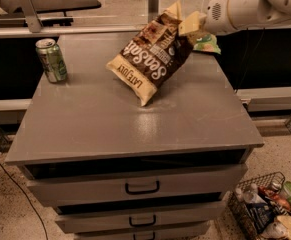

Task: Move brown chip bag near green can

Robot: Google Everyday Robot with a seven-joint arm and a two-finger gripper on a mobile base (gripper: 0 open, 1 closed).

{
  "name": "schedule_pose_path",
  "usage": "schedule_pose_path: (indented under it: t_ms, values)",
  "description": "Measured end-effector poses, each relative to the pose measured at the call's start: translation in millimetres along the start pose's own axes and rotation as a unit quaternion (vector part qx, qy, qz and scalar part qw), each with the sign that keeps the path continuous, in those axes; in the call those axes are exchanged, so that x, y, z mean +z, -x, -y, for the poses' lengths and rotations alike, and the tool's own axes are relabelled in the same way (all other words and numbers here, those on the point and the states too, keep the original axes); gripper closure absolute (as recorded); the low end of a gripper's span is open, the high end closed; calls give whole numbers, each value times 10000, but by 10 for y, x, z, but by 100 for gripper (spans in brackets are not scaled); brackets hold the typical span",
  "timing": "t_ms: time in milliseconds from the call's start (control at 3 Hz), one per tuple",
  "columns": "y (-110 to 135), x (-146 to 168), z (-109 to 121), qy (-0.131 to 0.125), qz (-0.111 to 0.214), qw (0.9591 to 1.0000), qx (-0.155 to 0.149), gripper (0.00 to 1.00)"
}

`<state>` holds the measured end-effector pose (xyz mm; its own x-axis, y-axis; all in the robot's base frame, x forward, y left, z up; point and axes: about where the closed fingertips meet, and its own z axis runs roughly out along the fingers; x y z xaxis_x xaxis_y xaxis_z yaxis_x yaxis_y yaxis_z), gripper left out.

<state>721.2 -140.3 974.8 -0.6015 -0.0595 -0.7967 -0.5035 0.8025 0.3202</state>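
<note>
1. Camera view: gripper [191,23] was clamped on the top end of the brown chip bag [150,54]; bag hung tilted over the cabinet top [135,129], toward the back.
2. Green can [51,60] stood upright near the left edge, well apart from the bag; green snack bag [208,42] lay just beside the gripper.

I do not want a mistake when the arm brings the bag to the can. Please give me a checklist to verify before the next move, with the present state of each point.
1. The tool is closed on the upper end of the brown chip bag: ok.
2. The bag is clear of the table: cannot tell; its lower corner hangs at or just above the surface.
3. The green can stands upright at the table's left rear: ok.
4. Nothing stands between bag and can: ok.
5. The bag is near the can: not ok; bare table lies between them.
6. The green snack bag is apart from the tool: cannot tell; it lies right behind it.
</note>
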Motion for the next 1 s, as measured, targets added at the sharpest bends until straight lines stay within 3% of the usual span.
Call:
schedule_pose_path:
  t_ms: [333, 1000]
  values:
    - [151, 444, -197, 197, 95, 9992, 324, 100]
    - [255, 871, -420, 279, 135, 9966, 765, 100]
